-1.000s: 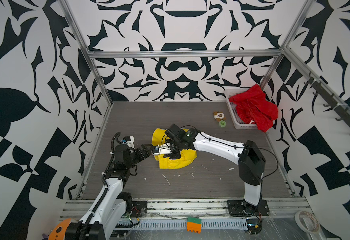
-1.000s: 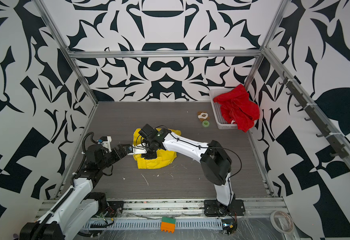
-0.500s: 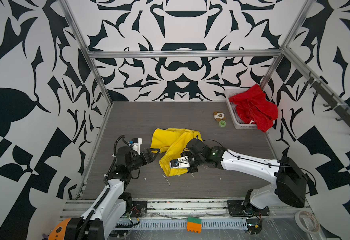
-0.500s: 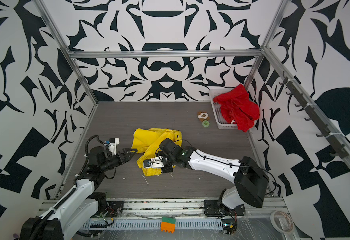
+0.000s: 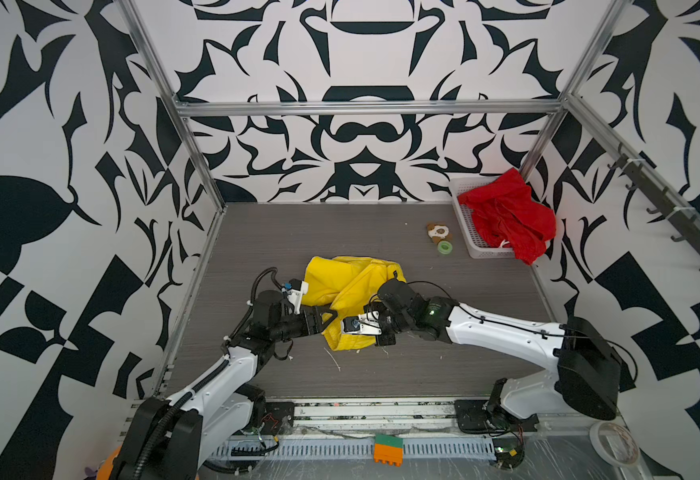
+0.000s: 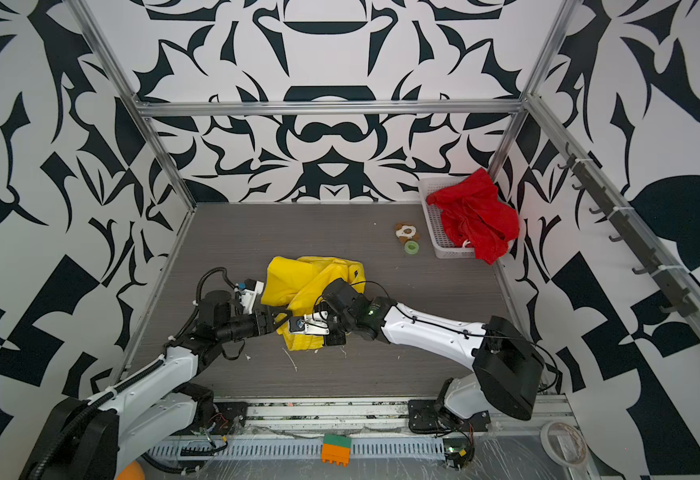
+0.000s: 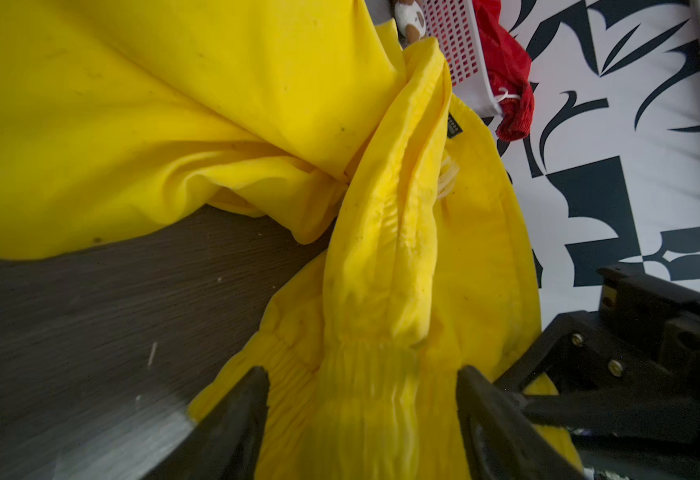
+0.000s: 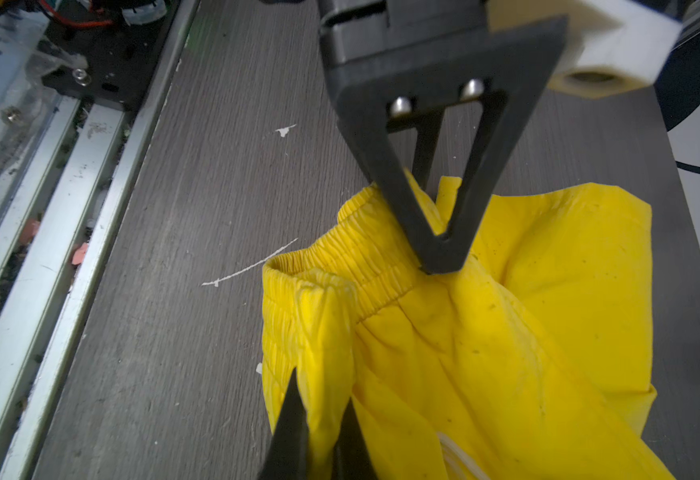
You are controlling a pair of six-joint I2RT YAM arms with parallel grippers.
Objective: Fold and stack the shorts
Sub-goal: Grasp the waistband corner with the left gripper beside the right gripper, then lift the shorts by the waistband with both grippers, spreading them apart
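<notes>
A second ago the yellow shorts [image 5: 352,282] were a tight lump on the table [image 5: 423,365]. Now they are pulled out longer, and their near end has come closer to the front. The right gripper [image 8: 321,399] was up on the lump then. Now it sits nearer the front, about where it was half a second ago. It is shut tight on a fold of the stretchy waistband. The left gripper [image 7: 361,386] was off to the side before, touching no cloth. Now it has moved in just beside the right gripper. Its jaws stand wide apart with the bunched waistband between them, and one finger [image 8: 394,199] rests on that band. The shorts lie long from front to back. The waistband end is at the two grippers, and the legs spread out past them toward the back wall. The small dark label [image 5: 394,273] is on the far edge, beyond the right gripper. Far past the right gripper, in the back corner, the red shorts [image 5: 510,216] hang over the basket [image 5: 466,232], same as before. The toy [image 5: 437,232] and a green ring [image 5: 444,247] sit just beside the basket, on the side nearer the grippers. They have not moved.
</notes>
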